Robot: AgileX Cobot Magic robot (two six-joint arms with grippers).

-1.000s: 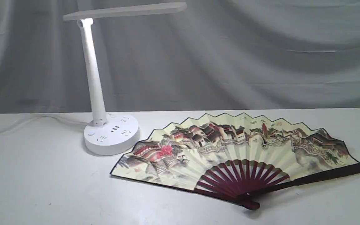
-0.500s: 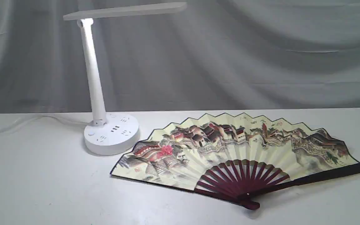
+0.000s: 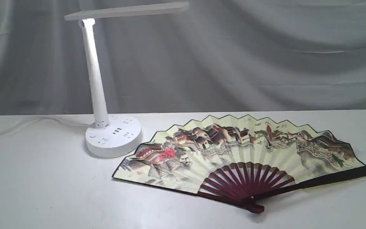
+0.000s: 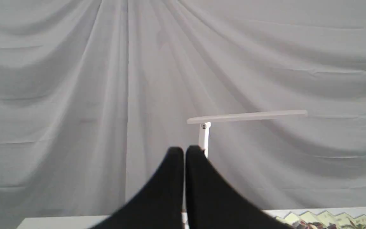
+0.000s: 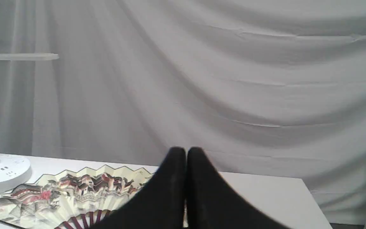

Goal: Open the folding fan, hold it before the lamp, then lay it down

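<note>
Folding fan (image 3: 243, 152) is lying flat and fully spread on the white table (image 3: 43, 190), painted side up, with its pivot pointing toward the exterior camera. Its left tip is sitting just beside the round base of the lamp (image 3: 94, 79); can't tell if they are touching. The lamp is standing upright on the table's left part, and a thin white cord (image 3: 27, 122) is trailing off leftward from the base. Left gripper (image 4: 184, 152) is hanging in the air with its black jaws pressed together, gripping nothing. Right gripper (image 5: 186, 152) is likewise hanging with jaws pressed together, empty. Gray draped cloth (image 3: 233, 63) is hanging behind.
</note>
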